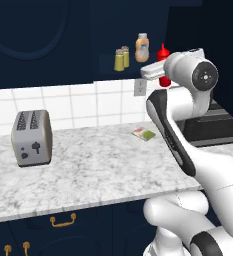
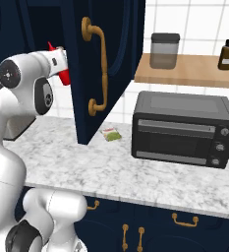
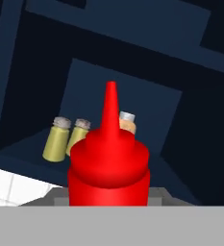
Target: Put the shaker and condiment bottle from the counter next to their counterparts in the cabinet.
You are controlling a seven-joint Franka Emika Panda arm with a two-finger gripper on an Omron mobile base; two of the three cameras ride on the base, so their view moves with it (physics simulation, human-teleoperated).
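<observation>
Two olive-yellow shakers (image 1: 121,58) share the cabinet (image 1: 108,30) shelf beside the orange-tan bottle (image 1: 142,47); the gripper (image 1: 160,75) carries the red condiment bottle (image 1: 163,62) toward them. From the right it passes the cabinet door (image 2: 103,69). Hand view: jaws clamp it upright (nozzle up), ready for placing.

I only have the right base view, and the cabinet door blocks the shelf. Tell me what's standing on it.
Observer: Two olive-yellow shakers stand side by side on the shelf.
Operator: Give me the tan bottle's spot.
Observer: The orange-tan bottle stands upright, right of the shakers in the left base view.
Operator: Report the red bottle against it.
Observer: In the hand view the red condiment bottle, upright in the jaws, partly covers the tan bottle behind it.
</observation>
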